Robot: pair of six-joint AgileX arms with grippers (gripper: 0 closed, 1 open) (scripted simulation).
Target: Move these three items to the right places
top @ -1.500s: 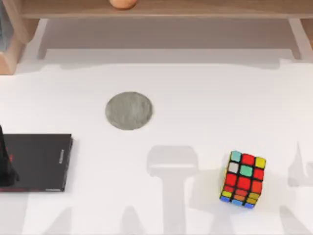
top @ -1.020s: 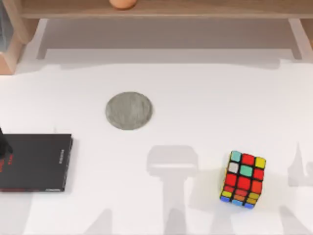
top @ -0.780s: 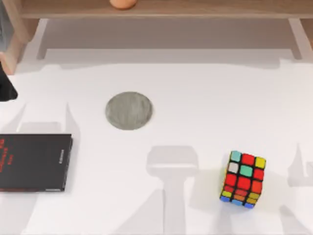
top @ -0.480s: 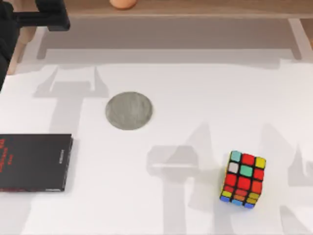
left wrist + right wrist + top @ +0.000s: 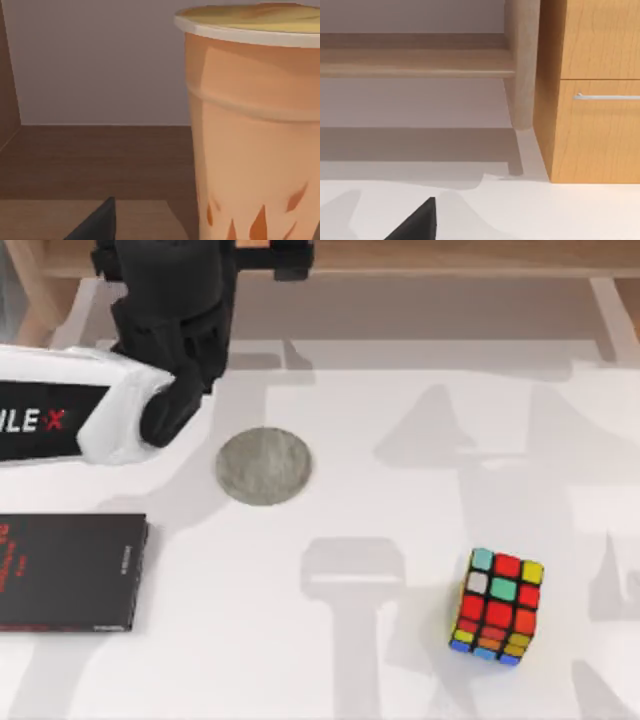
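Three items have to be moved, and none sits in its place yet. Half a second ago our left arm [image 5: 150, 360] was just entering the top view's upper left corner; it has since swung over the wooden shelf [image 5: 450, 260] at the table's far edge, which we read as the start of the cup step. Its wrist view puts the orange drink cup [image 5: 255, 125] right in front, upright on the shelf, with one dark fingertip [image 5: 97, 222] beside it and apart from it. We cannot tell whether the left pincer is apart or together.

From above the arm hides the cup. The grey coaster [image 5: 263, 466] lies bare near the arm, and the black book [image 5: 65, 572], cut off at the left edge, carries nothing. The Rubik's cube [image 5: 497, 605] rests at the lower right. Our right wrist view faces a wooden cabinet [image 5: 590, 90]; that pincer's state we cannot tell either.
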